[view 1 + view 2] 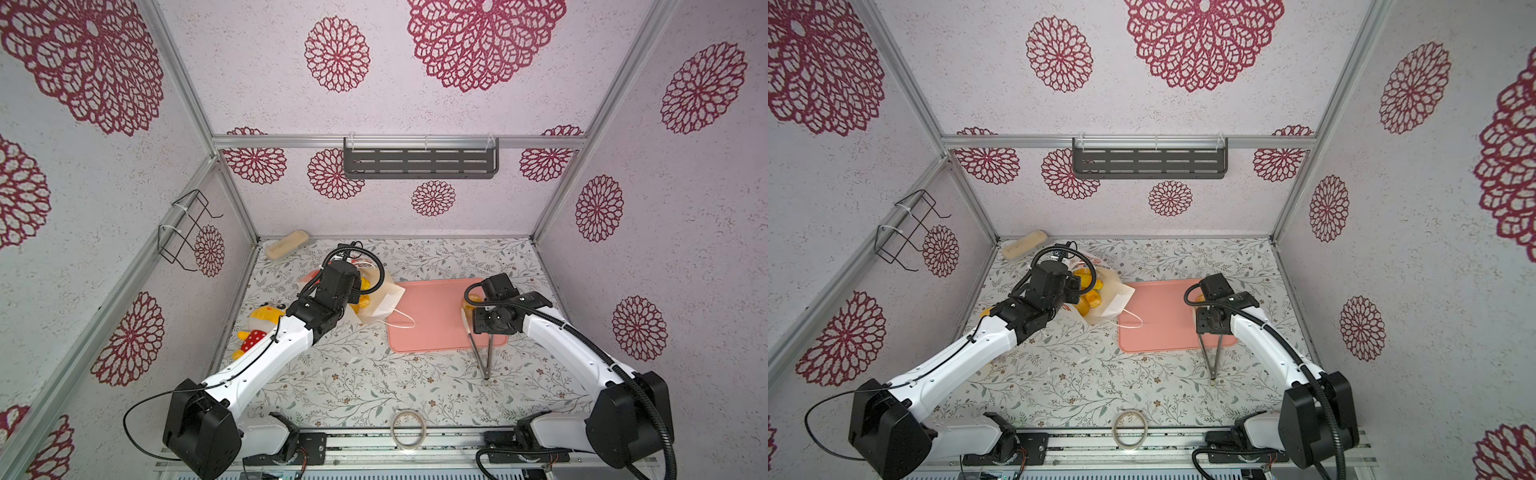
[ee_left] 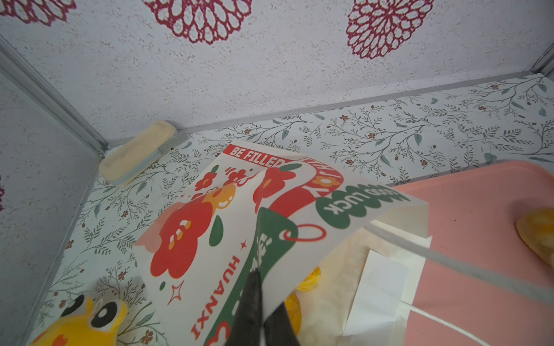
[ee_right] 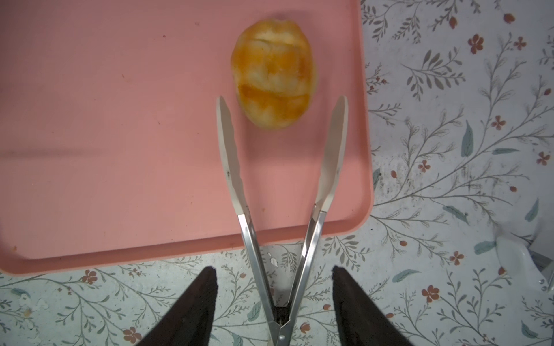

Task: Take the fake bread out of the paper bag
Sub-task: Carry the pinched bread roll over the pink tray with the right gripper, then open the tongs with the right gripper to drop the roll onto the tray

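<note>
The paper bag (image 1: 384,301) (image 1: 1115,301) lies on its side, its mouth facing the pink tray (image 1: 432,324) (image 1: 1154,332). My left gripper (image 2: 267,287) is shut on the bag's printed upper wall (image 2: 209,239) and holds it lifted. Yellow fake bread (image 1: 1090,291) (image 2: 311,278) shows inside the bag. One golden bun (image 3: 274,75) (image 1: 473,297) rests on the tray (image 3: 120,119). My right gripper (image 3: 273,269) is open, and metal tongs (image 3: 230,155) (image 1: 478,353) pass between its fingers without touching them. The spread tong tips flank the bun's near end.
A yellow plush toy (image 1: 262,320) (image 2: 81,323) lies by the left wall. A beige block (image 1: 286,244) sits in the far left corner. A tape roll (image 1: 408,428) lies at the front edge. A grey shelf (image 1: 419,160) and a wire rack (image 1: 187,232) hang on the walls.
</note>
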### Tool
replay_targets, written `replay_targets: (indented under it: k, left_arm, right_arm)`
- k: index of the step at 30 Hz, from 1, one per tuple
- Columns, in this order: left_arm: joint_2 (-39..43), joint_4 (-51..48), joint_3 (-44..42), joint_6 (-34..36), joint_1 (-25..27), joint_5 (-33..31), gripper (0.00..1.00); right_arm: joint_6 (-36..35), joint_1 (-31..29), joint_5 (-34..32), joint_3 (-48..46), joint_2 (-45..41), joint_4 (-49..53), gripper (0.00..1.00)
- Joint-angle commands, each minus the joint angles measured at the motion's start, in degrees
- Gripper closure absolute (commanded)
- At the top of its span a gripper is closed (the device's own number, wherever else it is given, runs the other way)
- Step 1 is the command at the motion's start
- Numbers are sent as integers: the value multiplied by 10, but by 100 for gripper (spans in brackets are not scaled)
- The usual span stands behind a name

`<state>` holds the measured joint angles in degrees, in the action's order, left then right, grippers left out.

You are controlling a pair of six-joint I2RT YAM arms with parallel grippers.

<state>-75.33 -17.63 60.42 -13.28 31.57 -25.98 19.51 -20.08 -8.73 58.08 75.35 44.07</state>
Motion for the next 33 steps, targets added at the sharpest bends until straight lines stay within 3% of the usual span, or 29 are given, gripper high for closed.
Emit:
replay_targets:
  k: [1, 9, 14, 16, 24, 33]
  left_arm:
    - [17, 2, -10, 2, 3, 8, 100]
    - [26, 6, -23, -2, 3, 4, 100]
    - [25, 5, -23, -3, 3, 8, 100]
    - [24, 6, -24, -3, 2, 8, 100]
    - [20, 10, -23, -9, 3, 10, 100]
    - [16, 9, -20, -10, 3, 11, 100]
  right_arm:
    - [-3, 6, 4, 9, -22, 18, 38]
    - [70, 5, 58, -131, -84, -79, 21]
    - [101, 4, 61, -204, -95, -124, 17]
    - [108, 4, 70, -226, -99, -146, 10]
    - [115, -5, 87, -264, -77, -214, 14]
    - [112, -9, 42, -284, -35, -250, 25]
